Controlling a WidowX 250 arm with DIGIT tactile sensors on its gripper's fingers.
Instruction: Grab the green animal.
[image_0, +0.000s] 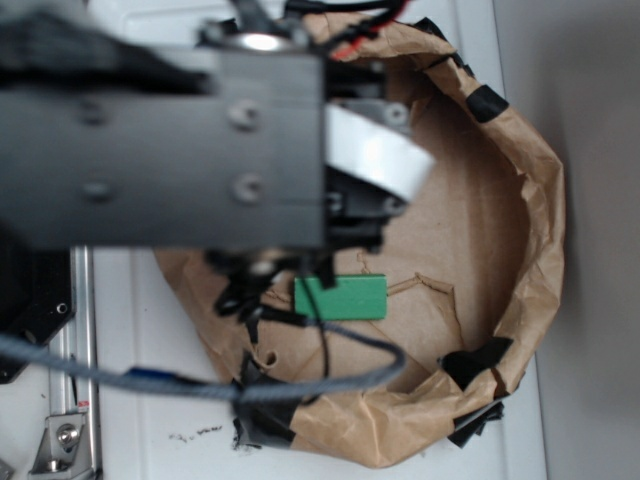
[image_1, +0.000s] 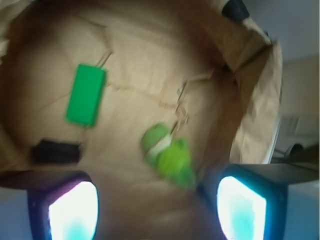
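Note:
In the wrist view the green animal (image_1: 167, 155), a fuzzy lime plush with a round green head and a pale band, lies on the brown paper floor. My gripper (image_1: 157, 207) hovers above it and stands open, the glowing fingertips (image_1: 72, 210) wide apart with the toy just ahead of the gap, nearer the right finger. The picture is blurred. In the exterior view the arm's grey body (image_0: 160, 140) covers the toy, so it is hidden there.
A flat green rectangular block (image_1: 86, 94) (image_0: 341, 297) lies on the paper. A small black object (image_1: 55, 151) sits near the left finger. The crumpled brown paper wall (image_0: 530, 200) (image_1: 255, 100) rings the area, taped with black patches (image_0: 478, 360). Cables (image_0: 200, 385) hang across the front.

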